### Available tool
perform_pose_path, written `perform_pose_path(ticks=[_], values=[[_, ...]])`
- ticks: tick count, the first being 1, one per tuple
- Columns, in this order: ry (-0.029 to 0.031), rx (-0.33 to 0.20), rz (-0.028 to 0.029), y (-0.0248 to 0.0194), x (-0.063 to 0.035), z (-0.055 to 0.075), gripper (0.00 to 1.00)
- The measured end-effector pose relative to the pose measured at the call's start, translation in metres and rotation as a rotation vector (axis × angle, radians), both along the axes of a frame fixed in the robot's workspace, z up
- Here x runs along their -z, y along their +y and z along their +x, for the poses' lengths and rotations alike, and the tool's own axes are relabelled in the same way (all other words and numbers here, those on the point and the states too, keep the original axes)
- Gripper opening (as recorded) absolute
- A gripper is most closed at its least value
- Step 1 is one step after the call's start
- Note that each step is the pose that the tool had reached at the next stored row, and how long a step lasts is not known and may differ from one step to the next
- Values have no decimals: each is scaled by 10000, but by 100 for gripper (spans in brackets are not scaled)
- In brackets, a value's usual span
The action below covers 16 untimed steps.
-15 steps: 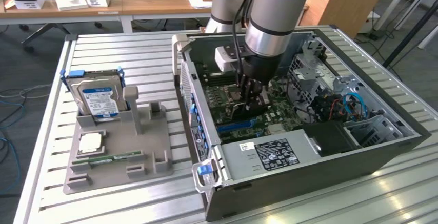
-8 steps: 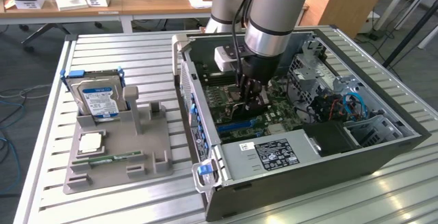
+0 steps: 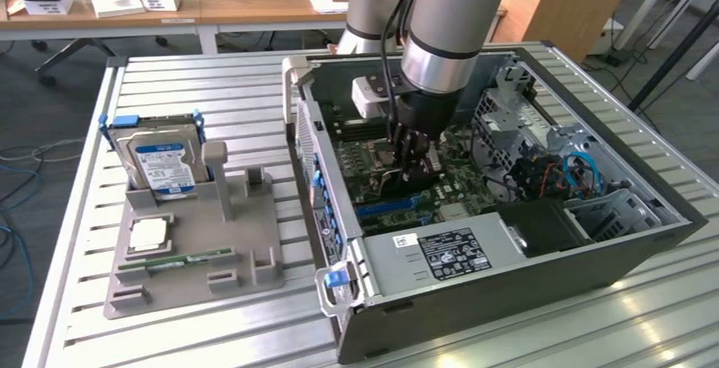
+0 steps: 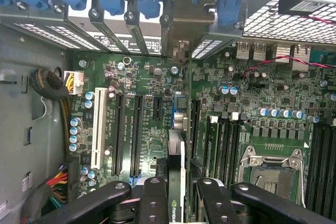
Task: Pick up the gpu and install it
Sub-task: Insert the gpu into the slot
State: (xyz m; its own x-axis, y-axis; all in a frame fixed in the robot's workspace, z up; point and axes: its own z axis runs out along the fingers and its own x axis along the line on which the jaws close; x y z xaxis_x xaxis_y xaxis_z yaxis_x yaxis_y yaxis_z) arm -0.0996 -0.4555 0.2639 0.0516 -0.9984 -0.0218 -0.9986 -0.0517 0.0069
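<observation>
Black pincer (image 4: 180,195) pinched the gpu (image 4: 176,156) edge-on over the motherboard (image 4: 262,82). Seating it well called for an upright, square card

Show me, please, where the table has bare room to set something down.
The table is bare in front of the holder, behind the hard drive, and in front of the case at the exterior view's right. Inside the case it is crowded: the gripper holds the gpu there.

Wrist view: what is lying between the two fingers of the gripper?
The gpu lies there, seen edge-on in the wrist view: the fingers of the gripper press it from both sides, with the green motherboard behind it.
</observation>
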Motion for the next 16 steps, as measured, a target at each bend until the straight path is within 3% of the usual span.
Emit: perform_pose_path(ticks=[16], values=[[0, 0, -1, 0, 21, -2, 26]])
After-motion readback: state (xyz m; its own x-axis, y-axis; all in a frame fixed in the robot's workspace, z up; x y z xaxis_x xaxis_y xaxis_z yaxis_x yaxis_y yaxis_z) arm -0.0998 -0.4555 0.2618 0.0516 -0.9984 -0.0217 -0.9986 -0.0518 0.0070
